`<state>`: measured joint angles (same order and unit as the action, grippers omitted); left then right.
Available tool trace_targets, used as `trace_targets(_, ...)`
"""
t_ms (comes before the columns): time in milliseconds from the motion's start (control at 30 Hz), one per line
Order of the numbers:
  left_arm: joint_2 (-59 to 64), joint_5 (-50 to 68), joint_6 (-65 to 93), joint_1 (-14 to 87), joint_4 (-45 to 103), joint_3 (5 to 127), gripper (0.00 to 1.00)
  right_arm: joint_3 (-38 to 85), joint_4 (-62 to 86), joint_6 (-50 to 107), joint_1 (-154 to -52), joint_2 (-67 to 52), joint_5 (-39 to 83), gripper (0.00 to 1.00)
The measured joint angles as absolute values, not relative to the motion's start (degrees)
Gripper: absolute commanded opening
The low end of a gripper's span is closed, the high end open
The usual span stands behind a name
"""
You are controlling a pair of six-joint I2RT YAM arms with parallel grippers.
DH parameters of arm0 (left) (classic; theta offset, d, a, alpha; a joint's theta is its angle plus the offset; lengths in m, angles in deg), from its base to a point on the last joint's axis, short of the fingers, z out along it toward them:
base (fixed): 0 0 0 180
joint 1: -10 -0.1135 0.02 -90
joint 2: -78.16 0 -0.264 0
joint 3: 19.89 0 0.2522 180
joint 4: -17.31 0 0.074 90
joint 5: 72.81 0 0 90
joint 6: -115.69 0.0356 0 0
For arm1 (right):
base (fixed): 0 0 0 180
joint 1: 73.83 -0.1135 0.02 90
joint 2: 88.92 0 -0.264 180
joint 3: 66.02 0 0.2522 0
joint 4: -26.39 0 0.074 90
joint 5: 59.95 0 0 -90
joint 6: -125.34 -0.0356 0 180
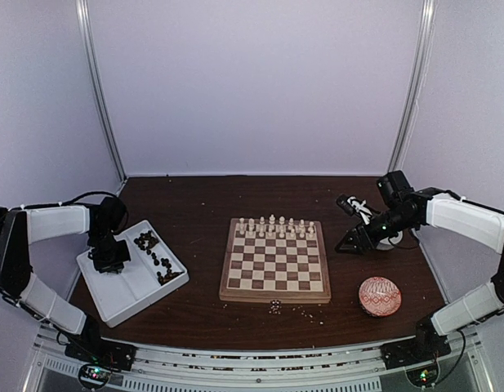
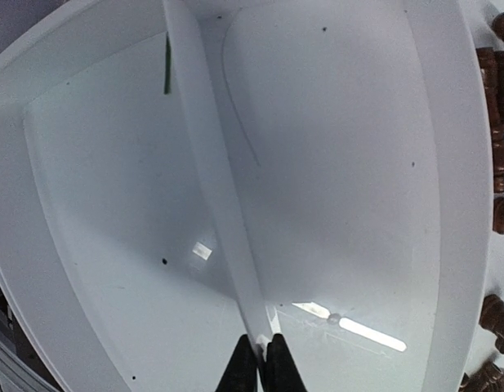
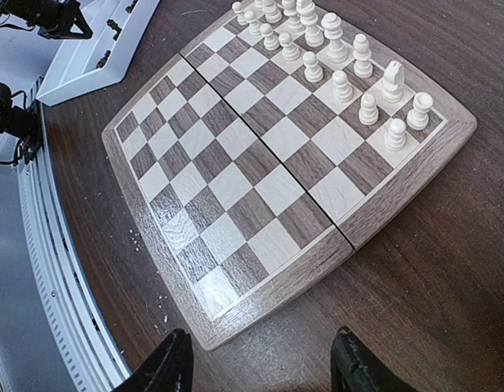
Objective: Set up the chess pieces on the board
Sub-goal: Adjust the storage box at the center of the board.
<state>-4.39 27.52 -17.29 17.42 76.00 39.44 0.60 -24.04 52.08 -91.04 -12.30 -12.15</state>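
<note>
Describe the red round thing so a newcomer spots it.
Start at the chessboard in the middle of the dark table. Just off its near right corner sits a lone round object. It alone is red with a white pattern.

The left arm (image 1: pixel 55 222) bends out to the side and back in, with its wrist pointing down. The left gripper (image 1: pixel 110 255) has its two fingers (image 2: pixel 239 371) pressed tight together. The right arm (image 1: pixel 464 216) reaches in from its side. The right gripper (image 1: pixel 350 241) tips down with its fingers (image 3: pixel 174 367) wide apart.
</note>
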Motion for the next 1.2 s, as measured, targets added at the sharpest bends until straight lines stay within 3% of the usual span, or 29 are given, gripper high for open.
trace_targets(733,-5.54,23.50,-6.67,17.37,72.87,40.44,0.00,0.60,-24.26,52.08,-90.78,-10.33,-12.39,0.56)
trace_targets(1200,-6.70,23.43,-5.75,23.93,70.67,41.12,0.00,0.60,-24.80,52.45,-90.78,-8.80,-12.82,0.55)
